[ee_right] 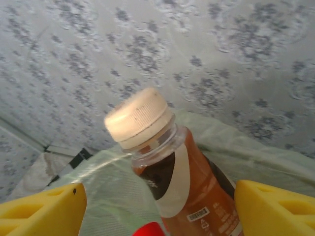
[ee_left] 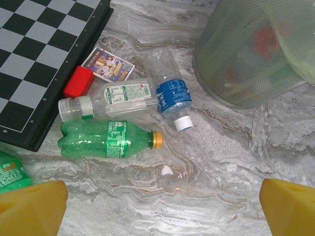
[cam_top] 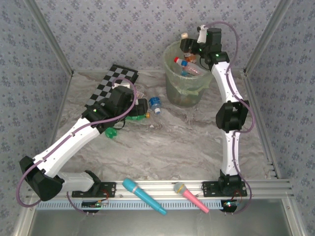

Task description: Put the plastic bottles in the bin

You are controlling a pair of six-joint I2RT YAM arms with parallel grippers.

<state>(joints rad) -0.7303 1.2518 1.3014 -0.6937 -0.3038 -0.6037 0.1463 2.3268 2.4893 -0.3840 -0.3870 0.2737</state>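
The right hand [ee_right: 160, 191] is up high over the bin [cam_top: 173, 83], at the back of the table [cam_top: 197, 142]. A brown bottle [ee_right: 189, 182] with a cream cap sits between its two yellow fingers [ee_right: 42, 209]. The fingers are spread apart. There is a gap between one finger and the bottle, so the hand is not squeezing it. The other finger is very close to the bottle, and I cannot tell if it touches. The green edge of the bin is right behind the bottle. Seen from above, more bottles lie inside the bin. One of them is a red-cap bottle [cam_top: 186, 65].

The left hand [ee_left: 162, 211] hangs high over the table, next to the checkered board [ee_left: 29, 64]. Its fingers are wide open and hold nothing. Bottles lie on the table under it, close together. A green bottle [ee_left: 108, 140] with an orange cap lies on its side. Just behind it lies a clear bottle [ee_left: 106, 101] with a white cap. A blue-label bottle [ee_left: 170, 86] lies beside them, with its white cap pointing to the front of the table. It is the one nearest the bin. Another green one, the edge bottle [ee_left: 10, 174], peeks in at the side.

A red block [ee_left: 78, 81] and a little card [ee_left: 108, 65] lie by the board.
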